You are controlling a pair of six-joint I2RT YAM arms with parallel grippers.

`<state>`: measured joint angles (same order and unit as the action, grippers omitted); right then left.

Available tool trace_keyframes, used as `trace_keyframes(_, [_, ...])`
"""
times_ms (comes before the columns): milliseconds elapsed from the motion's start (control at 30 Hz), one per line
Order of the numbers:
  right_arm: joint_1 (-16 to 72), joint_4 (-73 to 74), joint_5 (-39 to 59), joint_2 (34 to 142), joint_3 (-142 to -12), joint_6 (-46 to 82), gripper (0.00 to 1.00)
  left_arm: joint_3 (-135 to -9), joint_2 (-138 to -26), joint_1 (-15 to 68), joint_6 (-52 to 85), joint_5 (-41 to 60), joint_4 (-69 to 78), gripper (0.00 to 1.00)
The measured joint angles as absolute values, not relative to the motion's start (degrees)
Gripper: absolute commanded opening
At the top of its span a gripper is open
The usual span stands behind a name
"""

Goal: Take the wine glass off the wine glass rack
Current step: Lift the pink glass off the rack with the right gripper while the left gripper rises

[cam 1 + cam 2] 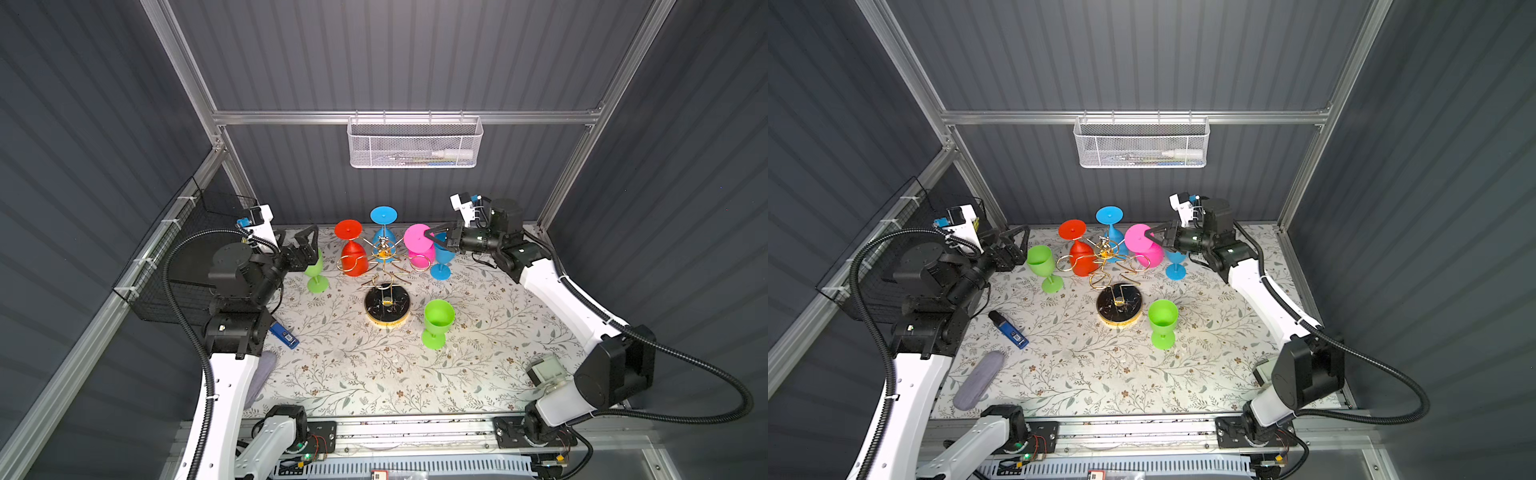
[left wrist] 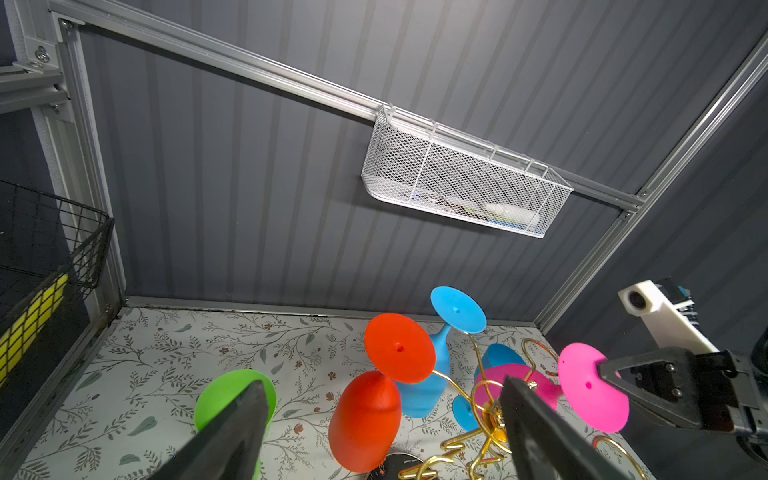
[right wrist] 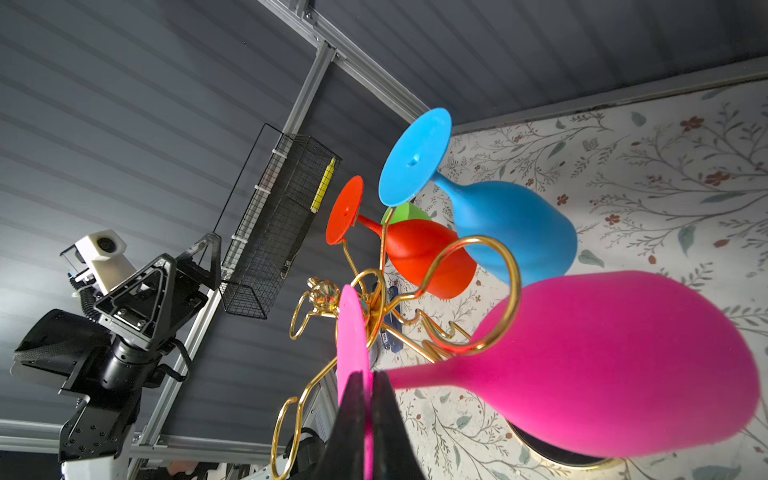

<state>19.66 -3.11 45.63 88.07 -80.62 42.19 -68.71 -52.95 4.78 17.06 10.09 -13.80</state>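
Right wrist view: right tool (image 3: 368, 380) pinching the foot rim of the pink wine glass (image 3: 602, 365), which is held upside down with its stem out of the ring of the wine glass rack (image 1: 383, 251), mid-back of the counter (image 1: 365, 374). Top views: left tool (image 1: 1005, 239) spread, just beside an upright green glass (image 1: 1040, 259). Counter cover is floral print. Dark grey ribbed walls (image 1: 415, 54), aluminium frame (image 1: 291, 117). White mesh basket (image 1: 415, 143) on back rail, black wire basket (image 1: 166, 266) on left wall.
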Motion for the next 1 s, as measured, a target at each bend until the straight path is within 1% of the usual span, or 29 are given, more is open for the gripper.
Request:
trace_keyframes(233, [17.1,-4.2,44.2,83.8,-78.3,41.8,0.0,-68.0,-54.3,4.8,20.0,11.1,-11.7,0.87])
trace_keyframes(367, [15.4,-5.7,43.5,79.9,-77.0,41.0,0.0,-67.8,-56.3,4.8,23.0,14.3,-9.1,0.84])
trace_keyframes(533, [12.6,-7.9,43.0,73.9,-76.6,39.7,0.0,-67.4,-58.5,4.8,27.2,21.8,-4.8,0.82])
trace_keyframes(667, [11.2,-7.0,43.4,69.2,-76.6,39.1,0.0,-66.0,-59.5,4.8,32.4,30.5,2.9,0.81])
trace_keyframes(833, [11.2,0.3,47.0,67.2,-77.5,42.2,0.0,-63.6,-62.1,4.8,40.9,40.9,16.6,0.79])
trace_keyframes(1000, [11.2,13.6,51.8,69.0,-78.9,51.1,0.0,-61.9,-66.4,6.0,48.3,47.4,27.7,0.76])
